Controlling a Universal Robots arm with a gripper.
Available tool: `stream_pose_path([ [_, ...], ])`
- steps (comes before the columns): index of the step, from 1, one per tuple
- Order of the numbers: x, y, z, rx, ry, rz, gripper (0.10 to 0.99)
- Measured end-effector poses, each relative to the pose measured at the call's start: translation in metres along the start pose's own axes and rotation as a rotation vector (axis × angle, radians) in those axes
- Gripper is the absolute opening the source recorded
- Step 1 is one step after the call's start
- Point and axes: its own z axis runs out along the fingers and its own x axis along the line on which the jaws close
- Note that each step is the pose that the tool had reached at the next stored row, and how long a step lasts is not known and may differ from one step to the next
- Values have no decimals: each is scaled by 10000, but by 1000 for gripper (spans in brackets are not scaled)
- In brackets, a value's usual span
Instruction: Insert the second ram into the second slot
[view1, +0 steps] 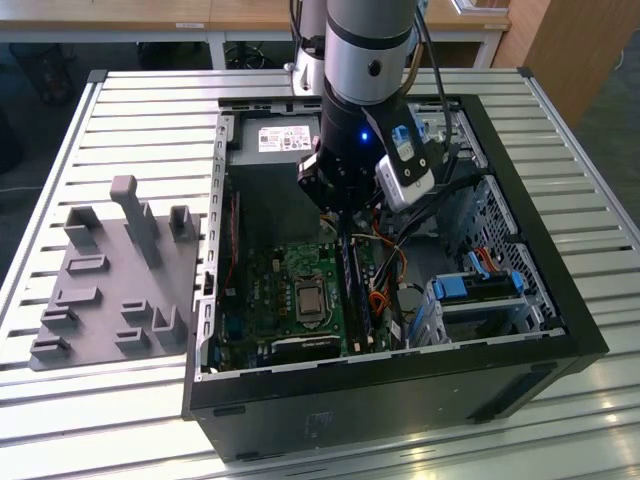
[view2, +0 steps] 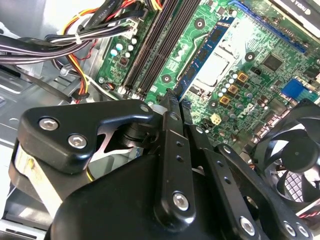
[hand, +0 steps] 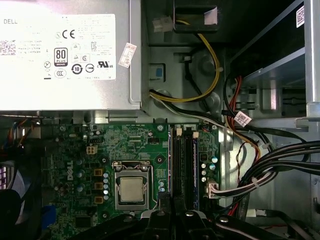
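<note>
case (view1: 400, 405) 1 | motherboard (hand: 145, 145) 1 | processor (hand: 132, 189) 1 | fan (view2: 295, 170) 1 | pincer (view2: 177, 100) 1

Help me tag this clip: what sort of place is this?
Probably a robotics lab or workshop bench: an open computer case lies on a slatted metal table beside a grey fixture, with a robot arm over it.

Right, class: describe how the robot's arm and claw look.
The arm is a silver-grey cylinder with a black band and a black wrist showing a small blue light. A white-and-blue camera sits at its side, with black cables running along it. The claw is matte black, built of flat jointed links dotted with silver screws.
</note>
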Motion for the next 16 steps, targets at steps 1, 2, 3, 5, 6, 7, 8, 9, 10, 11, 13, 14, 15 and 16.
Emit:
stream_pose_path([
  [1,0,-1,2,0,1,0,137],
  [2,0,-2,4,2,1,0,137],
  [3,0,-2,4,3,1,0,137],
  [5,0,-2,9,0,1,0,137],
  [6,0,-3,10,1,1,0,137],
  [7,0,-3,12,1,1,0,137],
  [8,0,-3,15,0,1,0,137],
  [9,0,-4,20,-1,1,0,137],
  [10,0,-5,23,-1,1,0,137],
  [11,0,-5,26,1,2,0,137],
  [13,0,-5,32,2,2,0,137],
  [14,0,-5,34,1,2,0,137],
  [15,0,-6,37,1,2,0,137],
  [16,0,-6,38,2,2,0,137],
])
